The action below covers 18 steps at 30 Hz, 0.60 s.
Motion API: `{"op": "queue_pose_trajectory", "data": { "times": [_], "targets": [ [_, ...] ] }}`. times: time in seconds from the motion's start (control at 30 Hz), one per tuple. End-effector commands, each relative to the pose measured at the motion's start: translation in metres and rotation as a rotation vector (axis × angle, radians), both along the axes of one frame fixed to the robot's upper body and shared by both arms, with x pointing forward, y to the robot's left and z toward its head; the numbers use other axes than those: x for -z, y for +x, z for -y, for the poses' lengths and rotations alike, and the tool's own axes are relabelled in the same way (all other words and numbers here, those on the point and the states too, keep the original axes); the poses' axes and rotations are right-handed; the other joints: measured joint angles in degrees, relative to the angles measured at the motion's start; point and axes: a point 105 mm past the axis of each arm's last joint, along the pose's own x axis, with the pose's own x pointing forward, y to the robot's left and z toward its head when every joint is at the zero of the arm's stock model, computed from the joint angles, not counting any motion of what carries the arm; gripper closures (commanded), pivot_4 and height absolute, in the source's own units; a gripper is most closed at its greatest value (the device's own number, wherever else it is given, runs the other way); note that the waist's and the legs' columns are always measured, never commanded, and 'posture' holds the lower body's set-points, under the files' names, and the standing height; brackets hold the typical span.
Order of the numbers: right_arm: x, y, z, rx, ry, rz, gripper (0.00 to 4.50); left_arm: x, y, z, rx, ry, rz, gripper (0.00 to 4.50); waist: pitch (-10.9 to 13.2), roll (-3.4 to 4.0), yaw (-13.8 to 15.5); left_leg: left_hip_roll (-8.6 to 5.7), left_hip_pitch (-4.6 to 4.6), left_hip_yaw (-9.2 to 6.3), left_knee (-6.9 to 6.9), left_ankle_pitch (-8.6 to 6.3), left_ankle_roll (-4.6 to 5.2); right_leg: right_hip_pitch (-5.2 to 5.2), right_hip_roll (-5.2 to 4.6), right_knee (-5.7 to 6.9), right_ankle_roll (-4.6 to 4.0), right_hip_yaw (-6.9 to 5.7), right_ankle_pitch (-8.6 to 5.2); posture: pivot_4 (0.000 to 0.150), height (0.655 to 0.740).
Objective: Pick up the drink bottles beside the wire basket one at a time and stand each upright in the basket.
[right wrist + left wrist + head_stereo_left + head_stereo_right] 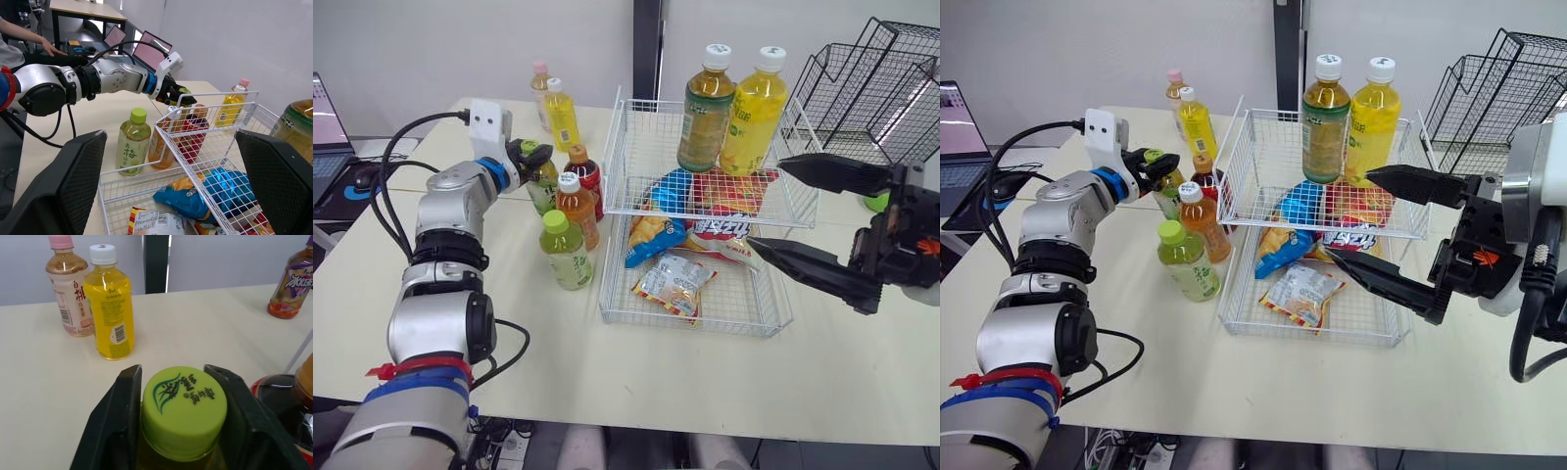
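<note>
A white two-tier wire basket (617, 147) stands mid-table. An amber tea bottle (707, 108) and a yellow bottle (754, 110) stand upright in its upper tier. To its left stand several bottles: a green-capped one (567, 251), an orange one (578, 208), a dark red one (584, 171), a yellow one (561, 115) and a pink-capped one (540, 83). My left gripper (530, 155) is closing on the lime cap (183, 409) of a green tea bottle (541, 186) in that group. My right gripper (766, 204) hangs open at the basket's right side, holding nothing.
Snack bags (675, 284) lie in the basket's lower tier. A black wire rack (881, 78) stands at the back right, with a green ball (876, 202) below it. A laptop (325, 127) and cables sit at the far left. A person's arm (19, 34) rests on their own leg.
</note>
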Motion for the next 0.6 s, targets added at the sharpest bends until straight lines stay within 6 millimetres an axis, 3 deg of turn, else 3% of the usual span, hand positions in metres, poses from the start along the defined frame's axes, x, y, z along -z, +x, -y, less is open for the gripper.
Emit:
{"op": "queue_pose_trajectory", "data": {
  "times": [0.03, 0.13, 0.23, 0.4, 0.6],
  "targets": [
    [-0.010, -0.004, 0.002, 0.018, 0.003, 0.058, 0.00, -0.019, -0.003, -0.003, 0.014, 0.006, 0.057, 3.12, 0.0, 0.00, 0.0, 0.00, 0.00, 0.00, 0.00, 0.00, 0.00, 0.00, 0.00, 0.00, 0.00, 0.00, 0.00, 0.150, 0.7134],
    [-0.009, -0.004, 0.002, 0.020, 0.003, 0.057, 0.00, -0.027, -0.008, -0.010, 0.027, 0.029, 0.075, 3.12, 0.0, 0.00, 0.0, 0.00, -0.01, 0.00, 0.00, 0.00, 0.00, -0.01, 0.00, 0.00, 0.00, 0.00, 0.00, 0.150, 0.7134],
    [-0.008, -0.005, 0.001, 0.020, 0.002, 0.055, 0.00, -0.049, -0.018, -0.014, 0.066, 0.072, 0.111, 3.12, 0.0, 0.00, -0.3, 0.04, -0.03, 0.01, -0.02, 0.00, 0.00, -0.06, 0.03, 0.00, 0.00, 0.00, 0.00, 0.150, 0.7134],
    [-0.005, -0.005, 0.001, 0.030, -0.006, 0.050, 0.00, -0.111, -0.041, -0.010, 0.132, 0.143, 0.199, 3.12, 0.1, -0.10, -0.2, 0.08, -0.32, -0.09, 0.00, 0.01, -0.02, -0.29, 0.09, 0.01, -0.01, -0.08, 0.00, 0.150, 0.7134],
    [0.002, 0.003, 0.006, 0.073, -0.028, 0.051, 0.00, -0.196, -0.069, 0.025, 0.291, 0.114, 0.269, 3.12, 0.1, -0.21, 0.8, -0.02, -0.39, -0.16, 0.06, 0.00, -0.01, -0.24, 0.03, -0.08, 0.01, -0.15, 0.00, 0.150, 0.7134]
  ]
}}
